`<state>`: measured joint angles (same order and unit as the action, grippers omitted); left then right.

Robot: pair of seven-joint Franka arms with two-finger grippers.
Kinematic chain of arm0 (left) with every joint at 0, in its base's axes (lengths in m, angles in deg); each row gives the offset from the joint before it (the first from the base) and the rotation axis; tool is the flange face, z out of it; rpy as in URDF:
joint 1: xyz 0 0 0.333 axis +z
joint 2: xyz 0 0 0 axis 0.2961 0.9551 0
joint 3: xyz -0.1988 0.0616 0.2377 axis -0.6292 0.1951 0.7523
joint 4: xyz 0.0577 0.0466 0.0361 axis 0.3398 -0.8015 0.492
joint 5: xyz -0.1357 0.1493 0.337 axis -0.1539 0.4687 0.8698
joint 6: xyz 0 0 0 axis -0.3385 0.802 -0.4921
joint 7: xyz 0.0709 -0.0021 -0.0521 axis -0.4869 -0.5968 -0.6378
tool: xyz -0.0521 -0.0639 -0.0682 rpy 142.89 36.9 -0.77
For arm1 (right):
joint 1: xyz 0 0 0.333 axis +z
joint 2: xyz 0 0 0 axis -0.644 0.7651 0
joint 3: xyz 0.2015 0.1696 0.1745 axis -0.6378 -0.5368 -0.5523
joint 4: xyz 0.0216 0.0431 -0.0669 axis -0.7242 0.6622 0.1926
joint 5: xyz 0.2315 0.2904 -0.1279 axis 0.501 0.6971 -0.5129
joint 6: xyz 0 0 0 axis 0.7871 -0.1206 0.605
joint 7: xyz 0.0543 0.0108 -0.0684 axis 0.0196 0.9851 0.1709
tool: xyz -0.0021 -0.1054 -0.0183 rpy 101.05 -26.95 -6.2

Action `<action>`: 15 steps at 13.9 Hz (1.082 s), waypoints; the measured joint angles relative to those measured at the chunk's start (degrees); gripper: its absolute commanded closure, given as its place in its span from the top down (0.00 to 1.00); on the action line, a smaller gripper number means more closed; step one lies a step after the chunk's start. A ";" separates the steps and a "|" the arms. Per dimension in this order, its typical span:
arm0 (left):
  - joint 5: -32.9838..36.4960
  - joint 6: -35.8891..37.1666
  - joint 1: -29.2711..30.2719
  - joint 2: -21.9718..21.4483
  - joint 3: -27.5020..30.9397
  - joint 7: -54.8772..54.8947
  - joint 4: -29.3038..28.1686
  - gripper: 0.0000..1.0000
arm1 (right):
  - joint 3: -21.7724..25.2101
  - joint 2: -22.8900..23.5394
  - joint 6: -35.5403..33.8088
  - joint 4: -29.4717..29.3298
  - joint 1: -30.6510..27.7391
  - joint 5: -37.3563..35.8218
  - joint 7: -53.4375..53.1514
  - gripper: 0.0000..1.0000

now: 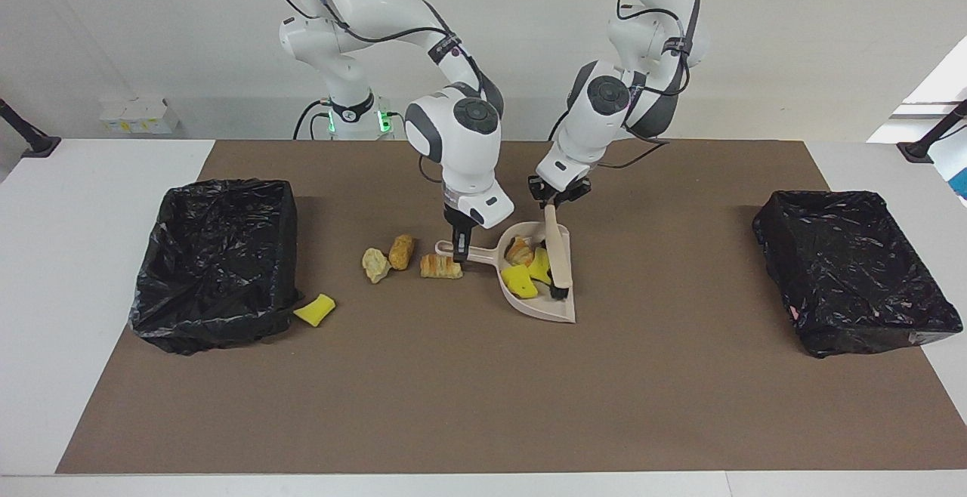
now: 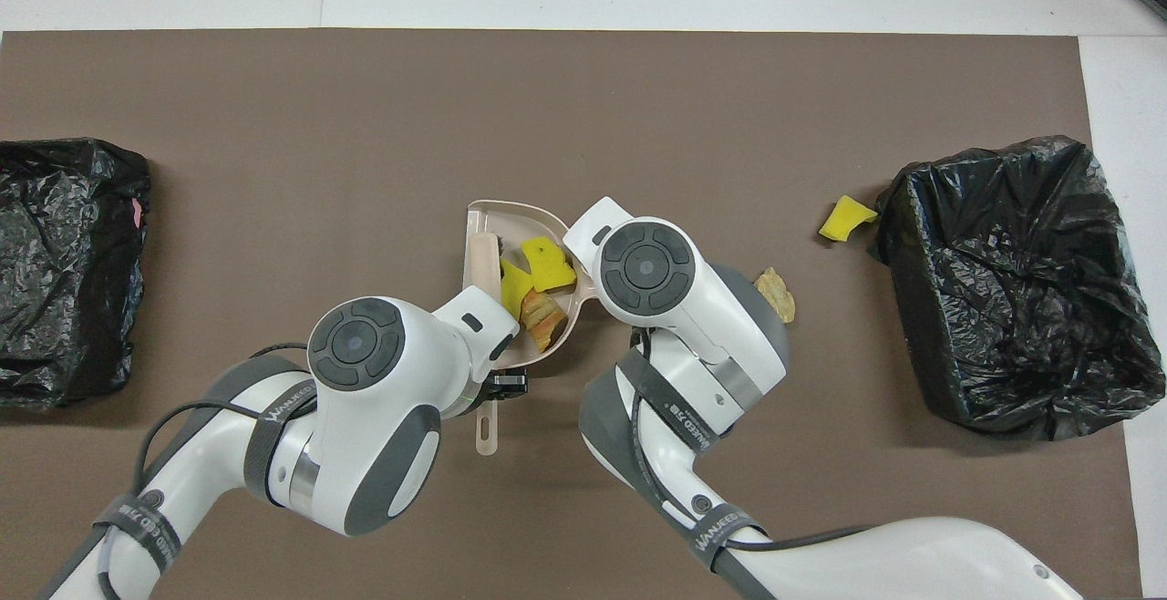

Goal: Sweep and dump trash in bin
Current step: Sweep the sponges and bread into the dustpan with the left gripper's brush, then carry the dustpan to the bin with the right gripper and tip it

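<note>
Overhead view is hiding the right claw under its arm; facing, left claw (image 1: pixel 557 199) is pinching the brush (image 1: pixel 557 251) over the dustpan (image 1: pixel 555 310), right claw (image 1: pixel 459 249) pinching its handle; trash (image 1: pixel 521 281) is lying inside, open worktop (image 1: pixel 483 391) surrounding it.

A white wall (image 1: pixel 793 44) is standing at 12 o'clock of the facing view. A brown mat (image 1: pixel 483 391) is covering the white table (image 1: pixel 75 270). Daylight is entering at 3 o'clock.

dustpan (image 1: pixel 560 313) smooth plastic | bin liners (image 1: pixel 219 263) glossy – crinkled | mat (image 1: pixel 483 391) matt
</note>
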<state>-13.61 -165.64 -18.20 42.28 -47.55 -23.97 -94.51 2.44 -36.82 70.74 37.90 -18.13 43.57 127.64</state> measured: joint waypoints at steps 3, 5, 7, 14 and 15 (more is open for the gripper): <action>0.04 10.64 0.80 -1.55 1.16 0.23 3.86 0.00 | -0.01 -0.28 -0.55 -0.34 0.82 0.00 -0.37 0.00; 1.29 16.33 2.13 -4.29 1.40 0.24 5.44 0.00 | 0.02 -0.56 -0.55 -0.38 -0.42 0.41 -0.40 0.00; 3.58 21.80 2.97 -8.18 1.52 0.23 5.56 0.00 | 0.02 -0.62 -0.54 -0.60 -1.83 0.51 -0.18 0.00; 5.24 23.72 2.73 -15.39 -3.75 -1.82 -1.78 0.00 | 0.03 -5.41 -1.14 -1.17 -7.62 6.41 8.12 0.00; 5.25 23.38 2.73 -16.74 -5.40 -3.69 -3.77 0.00 | 0.06 -6.20 -2.02 -1.42 -9.43 7.76 11.06 0.00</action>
<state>-8.36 -142.26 -15.48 25.53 -52.95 -27.66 -98.28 2.50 -43.02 68.72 36.48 -27.56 51.33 138.71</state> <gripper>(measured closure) 0.731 0.670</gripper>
